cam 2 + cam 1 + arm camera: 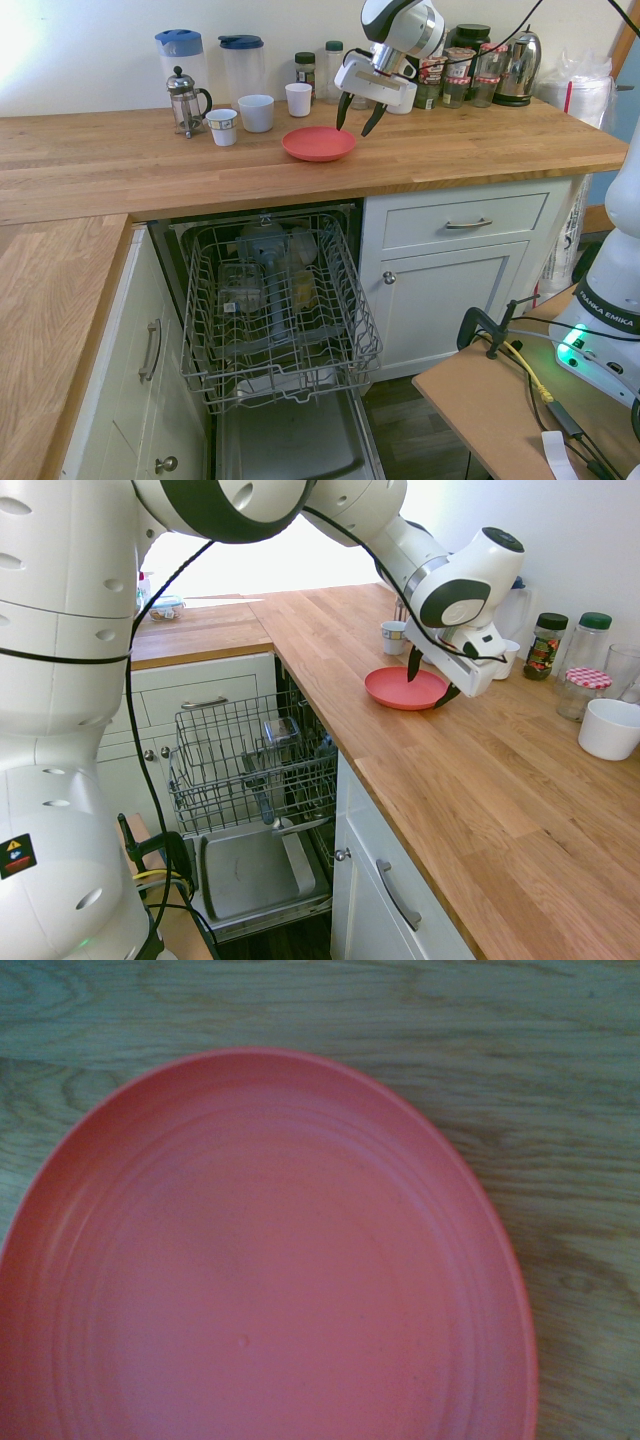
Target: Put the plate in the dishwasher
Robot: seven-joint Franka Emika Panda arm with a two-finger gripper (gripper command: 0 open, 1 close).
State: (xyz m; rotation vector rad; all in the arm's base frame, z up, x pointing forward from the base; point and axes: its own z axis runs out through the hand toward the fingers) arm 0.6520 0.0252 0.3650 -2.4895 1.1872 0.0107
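The coral-red plate (pixel 398 689) (pixel 318 144) lies flat on the wooden countertop, close to its front edge. My gripper (pixel 430 680) (pixel 358 118) hangs open just over the plate's edge, one dark finger on each side of the rim, holding nothing. In the wrist view the plate (pixel 270 1260) fills most of the picture, with wood grain around it. Below the counter the dishwasher stands open: its grey wire rack (pixel 250 760) (pixel 275 300) is pulled out, with a few items in it, above the dropped door (pixel 255 870).
White cups (pixel 256 112) and a French press (pixel 184 100) stand behind the plate on the counter (pixel 120 150). Jars (pixel 305 70), jugs and a kettle (pixel 515 68) line the back wall. A white bowl (pixel 608 728) sits near jars (pixel 585 688). White cabinet doors (pixel 470 270) flank the dishwasher.
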